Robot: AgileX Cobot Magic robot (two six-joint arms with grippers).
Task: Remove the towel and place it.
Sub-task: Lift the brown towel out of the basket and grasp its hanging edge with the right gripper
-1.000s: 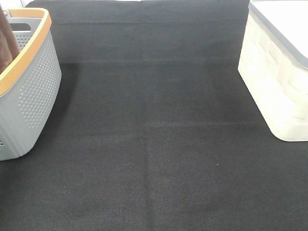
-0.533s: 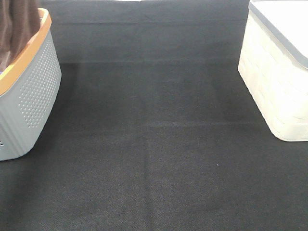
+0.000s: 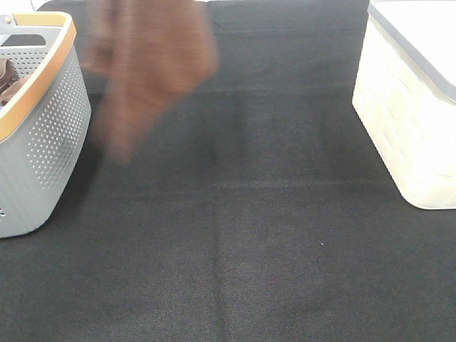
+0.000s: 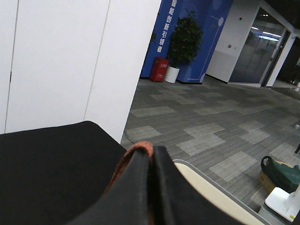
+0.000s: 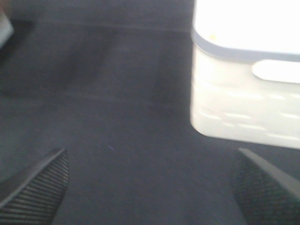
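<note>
The towel (image 3: 146, 64), reddish-brown and blurred by motion, hangs in the air above the black table, just right of the grey basket (image 3: 50, 121). Its lowest corner points down toward the table. The left wrist view shows my left gripper (image 4: 151, 187) with its two dark fingers pressed together on a reddish-brown edge of the towel (image 4: 133, 152). That gripper is above the top edge of the exterior view. My right gripper (image 5: 149, 157) hovers over the bare table with its fingers wide apart and nothing between them; the exterior view does not show it.
A bunched brown cloth (image 3: 7, 78) lies inside the orange-rimmed basket at the left edge. A white lidded box (image 3: 410, 107) stands at the right edge, also seen close to the right gripper as the box (image 5: 248, 93). Black cloth covers the table (image 3: 235, 235).
The towel has come up out of the basket and swung right, and now hangs over the table. The basket's inside and the other brown cloth show again.
</note>
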